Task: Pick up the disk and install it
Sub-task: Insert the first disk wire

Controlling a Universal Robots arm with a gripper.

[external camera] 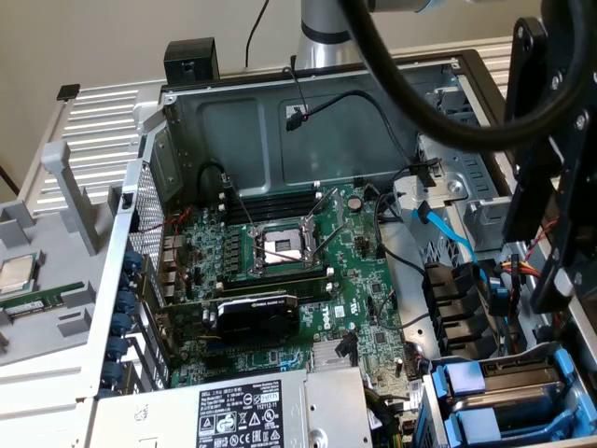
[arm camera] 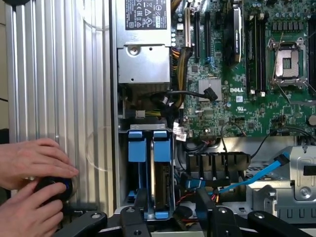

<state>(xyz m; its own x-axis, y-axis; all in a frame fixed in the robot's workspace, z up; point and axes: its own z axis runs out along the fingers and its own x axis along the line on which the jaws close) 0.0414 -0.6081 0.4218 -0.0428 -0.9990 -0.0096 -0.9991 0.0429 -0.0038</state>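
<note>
Gripper [arm camera: 172,197] showing matte black. Two drive carriers [arm camera: 148,148] just ahead of it showing bright blue fronts. Cable [arm camera: 256,175] beside gripper running light blue. Motherboard [arm camera: 247,98] beyond showing green. Worktable showing silver, ribbed stripes. Power supply [arm camera: 145,64] showing grey.

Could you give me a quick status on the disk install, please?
Claw open, over the bay. Disk standing in bay below claw, not gripped. Person's hands on a black knob, off to the side.
</note>
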